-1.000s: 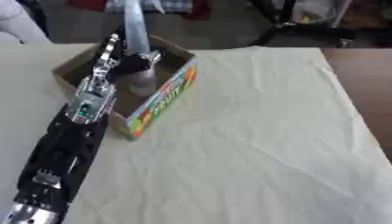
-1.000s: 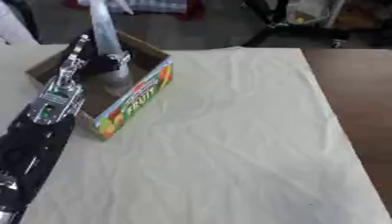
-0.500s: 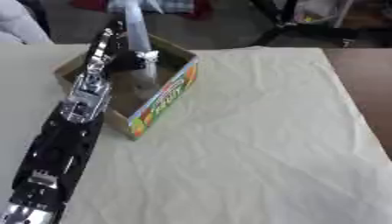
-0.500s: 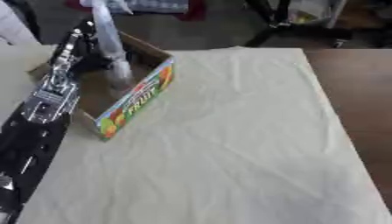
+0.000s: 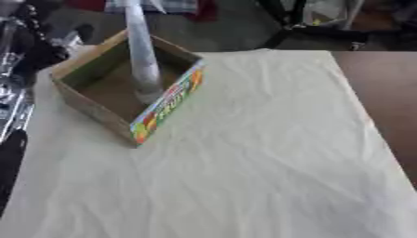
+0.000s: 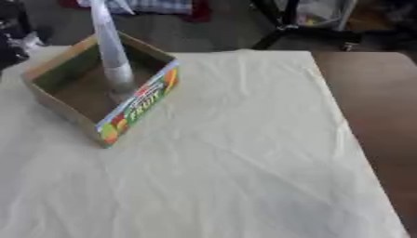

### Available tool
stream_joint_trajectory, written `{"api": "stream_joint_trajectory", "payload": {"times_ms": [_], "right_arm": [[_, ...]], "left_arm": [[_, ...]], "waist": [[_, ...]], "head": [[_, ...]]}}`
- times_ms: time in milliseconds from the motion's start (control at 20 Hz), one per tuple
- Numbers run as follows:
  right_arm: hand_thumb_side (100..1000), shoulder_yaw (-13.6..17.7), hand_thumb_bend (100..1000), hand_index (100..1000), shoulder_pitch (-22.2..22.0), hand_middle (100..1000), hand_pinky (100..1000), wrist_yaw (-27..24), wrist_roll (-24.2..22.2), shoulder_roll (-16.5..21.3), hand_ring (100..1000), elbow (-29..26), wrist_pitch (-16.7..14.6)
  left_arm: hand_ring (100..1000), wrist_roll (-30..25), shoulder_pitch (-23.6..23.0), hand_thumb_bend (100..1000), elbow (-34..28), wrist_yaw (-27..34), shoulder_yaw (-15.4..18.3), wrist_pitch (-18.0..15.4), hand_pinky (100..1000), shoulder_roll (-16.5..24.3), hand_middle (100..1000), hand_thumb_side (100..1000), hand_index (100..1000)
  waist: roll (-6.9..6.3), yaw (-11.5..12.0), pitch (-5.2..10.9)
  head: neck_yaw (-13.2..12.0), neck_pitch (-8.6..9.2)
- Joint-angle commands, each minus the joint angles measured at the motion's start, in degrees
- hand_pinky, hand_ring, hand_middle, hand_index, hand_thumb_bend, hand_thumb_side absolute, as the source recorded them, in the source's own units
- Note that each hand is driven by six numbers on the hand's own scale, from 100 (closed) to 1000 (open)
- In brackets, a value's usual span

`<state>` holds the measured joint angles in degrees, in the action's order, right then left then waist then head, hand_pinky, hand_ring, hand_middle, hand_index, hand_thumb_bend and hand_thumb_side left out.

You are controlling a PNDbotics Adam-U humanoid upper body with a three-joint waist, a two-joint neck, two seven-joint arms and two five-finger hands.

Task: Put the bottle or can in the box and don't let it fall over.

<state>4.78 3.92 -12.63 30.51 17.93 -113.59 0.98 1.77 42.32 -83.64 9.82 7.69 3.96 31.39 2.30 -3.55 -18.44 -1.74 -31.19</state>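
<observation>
One bottle (image 5: 140,51) is seen standing upright inside the box (image 5: 91,100), tall, slim and pale grey-blue, its base on the box floor close to the printed wall. Its top runs out past the upper edge of both views. No contact with any hand is visible.

Box: open-topped cardboard, brown and dark green on the inside, with a colourful fruit print (image 6: 138,103) on the wall facing the open cloth. It is set askew on the cream cloth (image 5: 260,153), in the far-left part of it. The cloth is wrinkled and covers most of the table; bare brown table top (image 6: 371,107) is exposed along the side well away from the box.

Left arm (image 5: 15,88): black and silver structure is seen just beside the box, on the side opposite the print, along the left edge of the left eye view. Only a dark blurred mass (image 5: 36,44) is shown near the box's far corner; whether that is the hand, and how its fingers are set, cannot be told.

Right hand: not shown in either view.

Beyond the box, a dark floor and black chair legs (image 5: 313,32) are visible.
</observation>
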Motion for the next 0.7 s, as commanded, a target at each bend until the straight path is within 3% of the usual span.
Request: {"api": "stream_joint_trajectory", "payload": {"times_ms": [50,100,150,400,700], "right_arm": [[470,1.0,100,921,-0.3,1000,924,-0.1,0.4,1.8,944,-1.0,-1.0],[489,1.2,100,921,-0.4,1000,924,-0.2,0.5,1.9,944,-1.0,-1.3],[470,1.3,100,921,-0.5,1000,924,-0.4,0.6,1.9,944,-1.0,-1.5],[470,1.9,100,921,-0.8,1000,923,-1.1,0.9,2.0,942,-1.0,-2.2],[470,2.5,100,921,-0.6,1000,922,-2.1,1.4,2.2,941,-1.0,-2.6]], "left_arm": [[1000,1.7,-2.9,561,-7.8,3.1,2.2,0.9,1000,4.8,1000,315,747],[1000,2.4,-4.6,453,-9.8,3.9,3.0,0.7,1000,5.2,1000,451,749],[1000,3.0,-6.2,509,-11.5,4.6,3.6,0.5,1000,5.6,1000,363,749],[1000,5.3,-14.2,393,-17.9,6.2,7.1,-0.5,1000,5.8,1000,471,759],[1000,5.6,-20.6,290,-22.5,7.4,10.4,-2.2,1000,2.4,1000,554,779]], "waist": [[0.32,0.2,1.93],[0.54,0.4,2.11],[0.73,0.5,2.27],[1.49,1.0,2.99],[1.91,1.4,3.58]], "head": [[1.4,-0.96],[1.9,-1.28],[2.3,-1.56],[3.4,-2.9],[3.4,-3.24]]}}
